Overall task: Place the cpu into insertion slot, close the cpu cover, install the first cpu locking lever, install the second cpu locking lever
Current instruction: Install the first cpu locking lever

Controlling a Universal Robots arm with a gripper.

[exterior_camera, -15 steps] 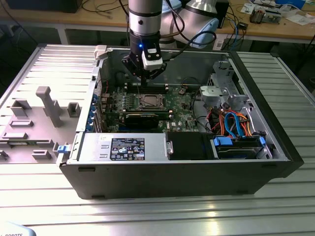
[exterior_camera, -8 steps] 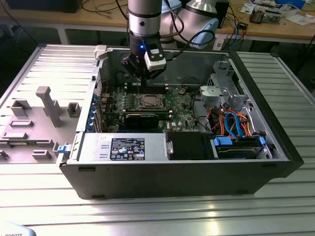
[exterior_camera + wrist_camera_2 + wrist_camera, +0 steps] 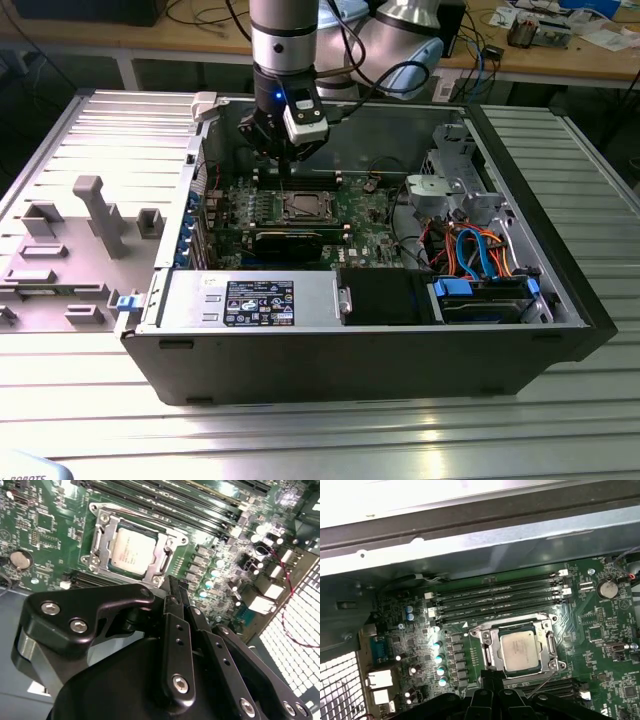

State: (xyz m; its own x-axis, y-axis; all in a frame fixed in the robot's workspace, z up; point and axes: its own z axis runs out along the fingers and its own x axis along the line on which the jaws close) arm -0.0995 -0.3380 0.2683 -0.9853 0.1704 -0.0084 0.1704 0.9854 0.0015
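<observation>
Gripper (image 3: 176,589) hangs just beside the slot (image 3: 100,530), fingers together, nothing seen between them; cpu (image 3: 132,550) lies flat in the slot, silver face up; cover (image 3: 166,556) lies down around it; green board (image 3: 45,525) beneath.

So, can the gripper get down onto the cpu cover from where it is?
Probably yes: the gripper hangs close above the cpu cover, and nothing lies between them in both wrist views.
</observation>
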